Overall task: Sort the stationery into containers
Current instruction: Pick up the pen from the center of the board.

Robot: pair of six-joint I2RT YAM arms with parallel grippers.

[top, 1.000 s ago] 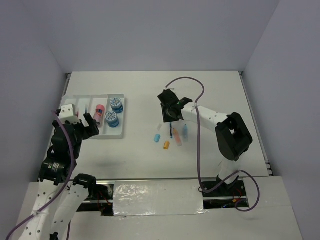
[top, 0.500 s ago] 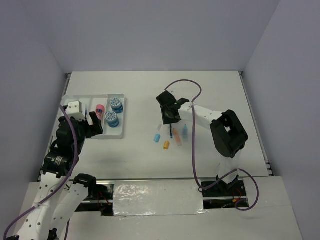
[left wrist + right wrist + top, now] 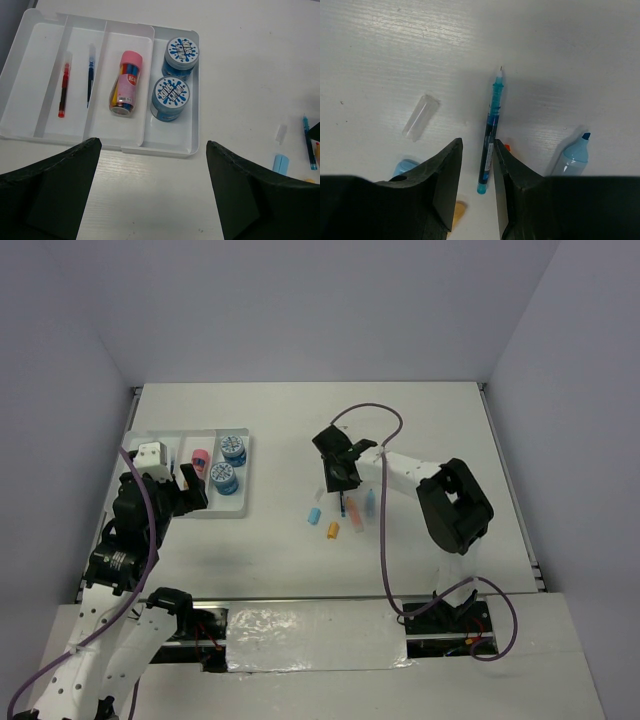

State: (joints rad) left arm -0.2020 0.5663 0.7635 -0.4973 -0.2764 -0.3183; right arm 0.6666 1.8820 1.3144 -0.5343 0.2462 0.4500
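One teal pen [image 3: 489, 125] lies flat on the worktop [image 3: 570, 50], its rear end between the fingers of the right claw [image 3: 476, 145]. The claw is narrowed but not clenched: slivers of worktop show on both sides of the barrel, and nothing is gripped.

Near the claw, a clear cap [image 3: 420, 118] lies off one finger and a light-blue marker [image 3: 572, 156] off the other.

Judged step: the grasp.
- Settle low and keep the fingers square across the barrel.
- Close evenly so the pen neither rolls nor pivots.
- The hold sits near one end, so the tip will likely droop. Lift gently, clear of the neighbours.

Left claw [image 3: 152, 165] is spread wide and carries nothing. The white tray [image 3: 30, 75] lies just ahead of it, well apart from the right claw. A red pen [image 3: 63, 90] and a blue pen [image 3: 90, 75] share one narrow compartment there, the probable home for this pen.
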